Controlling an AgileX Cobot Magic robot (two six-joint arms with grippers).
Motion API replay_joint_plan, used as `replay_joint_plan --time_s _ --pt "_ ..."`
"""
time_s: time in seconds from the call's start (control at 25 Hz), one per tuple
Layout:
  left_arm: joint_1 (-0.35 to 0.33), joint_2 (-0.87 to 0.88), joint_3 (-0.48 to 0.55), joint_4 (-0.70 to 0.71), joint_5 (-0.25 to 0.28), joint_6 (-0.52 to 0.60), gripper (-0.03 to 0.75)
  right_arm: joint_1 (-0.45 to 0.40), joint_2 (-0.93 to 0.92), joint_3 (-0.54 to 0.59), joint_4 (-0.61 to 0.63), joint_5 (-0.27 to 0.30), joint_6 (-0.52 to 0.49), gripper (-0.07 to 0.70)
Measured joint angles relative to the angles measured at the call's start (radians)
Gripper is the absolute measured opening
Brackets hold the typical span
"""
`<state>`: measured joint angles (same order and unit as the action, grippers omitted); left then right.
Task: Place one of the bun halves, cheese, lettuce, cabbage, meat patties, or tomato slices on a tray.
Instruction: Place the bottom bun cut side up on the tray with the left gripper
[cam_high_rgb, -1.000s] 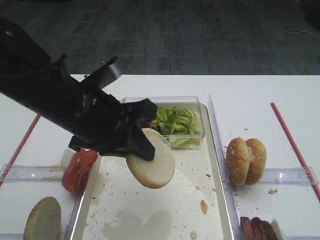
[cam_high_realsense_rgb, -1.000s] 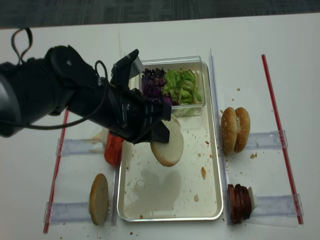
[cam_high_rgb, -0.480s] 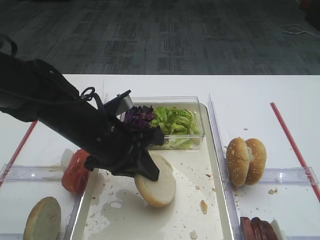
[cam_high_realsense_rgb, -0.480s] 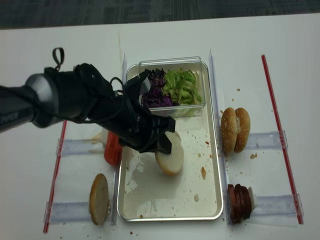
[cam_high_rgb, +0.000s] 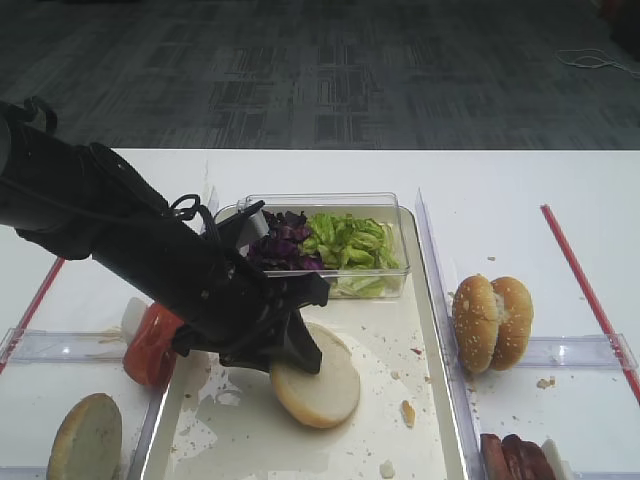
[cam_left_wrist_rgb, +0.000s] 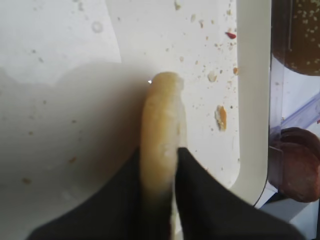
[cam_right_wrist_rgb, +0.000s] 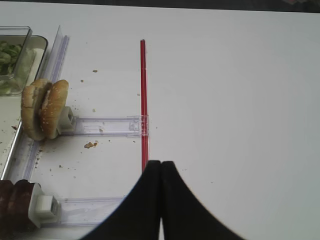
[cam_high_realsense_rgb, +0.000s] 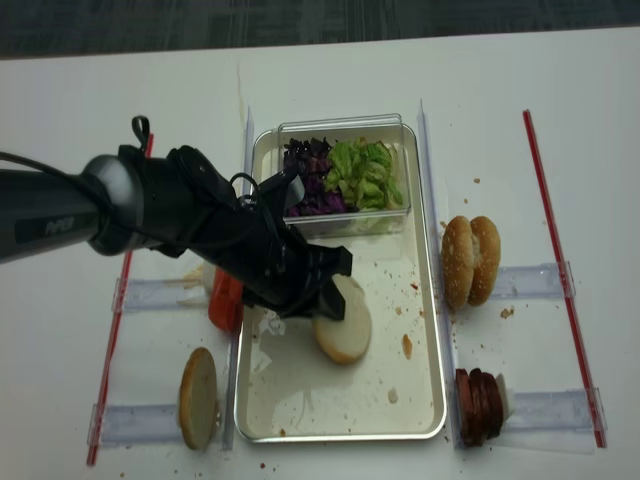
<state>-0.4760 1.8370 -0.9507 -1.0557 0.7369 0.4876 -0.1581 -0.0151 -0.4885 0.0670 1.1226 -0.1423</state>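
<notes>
A bun half (cam_high_rgb: 318, 382) with a pale cream cut face is held tilted, its lower edge at the floor of the silvery tray (cam_high_rgb: 240, 445), near its middle. My left gripper (cam_high_rgb: 300, 355) is shut on its far edge. In the left wrist view the black fingers (cam_left_wrist_rgb: 197, 185) flank the bun half (cam_left_wrist_rgb: 160, 100), seen edge-on. From above, the left gripper (cam_high_realsense_rgb: 322, 300) meets the bun half (cam_high_realsense_rgb: 345, 325) over the tray (cam_high_realsense_rgb: 440, 400). My right gripper (cam_right_wrist_rgb: 160, 163) is shut on nothing, above bare table. Lettuce (cam_high_rgb: 352, 245) and cabbage (cam_high_rgb: 280, 240) fill a clear box. Tomato slices (cam_high_rgb: 150, 345) and meat patties (cam_high_rgb: 515, 458) sit outside the tray.
An upright seeded bun pair (cam_high_rgb: 492, 322) stands right of the tray on a clear holder. A tan bun piece (cam_high_rgb: 85, 440) lies at the front left. Red strips (cam_high_rgb: 585, 290) run along both table sides. The clear box (cam_high_rgb: 400, 270) takes up the tray's far end.
My left arm has come down and the bun half went from high above the tray to low at its floor, still tilted. The right gripper's view has no earlier frame.
</notes>
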Motion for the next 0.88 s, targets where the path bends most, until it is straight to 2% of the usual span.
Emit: replay_joint_plan --time_s 0.2,0.28,0.44,0.68,0.88 --pt "0.000 0.000 0.000 0.000 -0.004 0.000 0.575 0.000 0.000 0.000 0.000 0.000 0.000 0.301" --pt "0.000 0.000 0.000 0.000 -0.004 0.000 0.643 0.000 0.000 0.000 0.000 0.000 0.000 0.301" --pt "0.000 0.000 0.000 0.000 -0.010 0.000 0.675 0.000 0.000 0.000 0.000 0.000 0.000 0.301" --pt "0.000 -0.004 0.000 0.000 -0.014 0.000 0.677 0.000 0.000 0.000 0.000 0.000 0.000 0.301" --pt "0.000 -0.074 0.000 0.000 -0.021 -0.002 0.677 0.000 0.000 0.000 0.000 0.000 0.000 0.301"
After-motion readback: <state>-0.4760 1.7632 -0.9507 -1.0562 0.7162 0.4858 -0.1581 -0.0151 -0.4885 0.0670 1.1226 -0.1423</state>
